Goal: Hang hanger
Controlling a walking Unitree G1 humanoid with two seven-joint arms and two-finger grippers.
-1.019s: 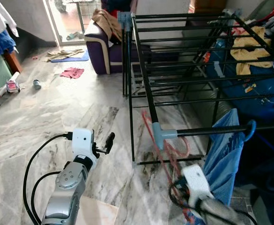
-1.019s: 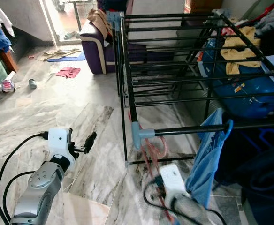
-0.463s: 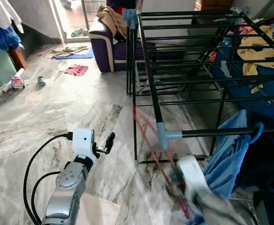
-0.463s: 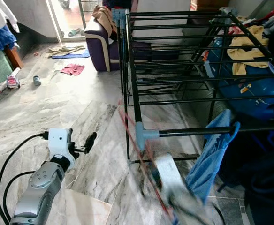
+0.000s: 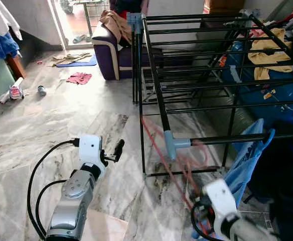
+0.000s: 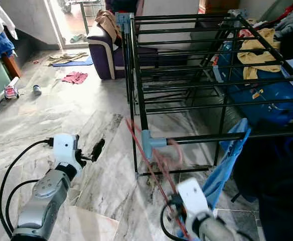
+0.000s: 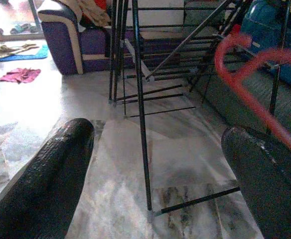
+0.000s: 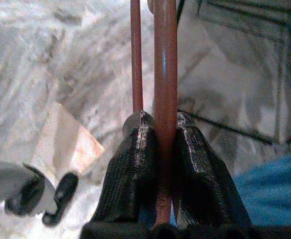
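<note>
My right gripper is shut on the thin red rod of a red hanger. The right arm's white wrist is low at the front right. From there the hanger slants up and left past the rack's blue corner joint, and its blurred hook lies near the front rail of the black drying rack. A blue garment hangs from that rail further right. My left gripper is held out over the floor left of the rack, open with nothing between its fingers.
A yellow garment lies beyond the rack's bars, on a large blue bag. A purple sofa stands at the back. A red cloth and small items lie on the marble floor to the left.
My right arm has moved with the hanger, which was a blurred streak half a second ago; its hook now lies by the front rail. The left arm has stayed put. The camera shifted slightly.
</note>
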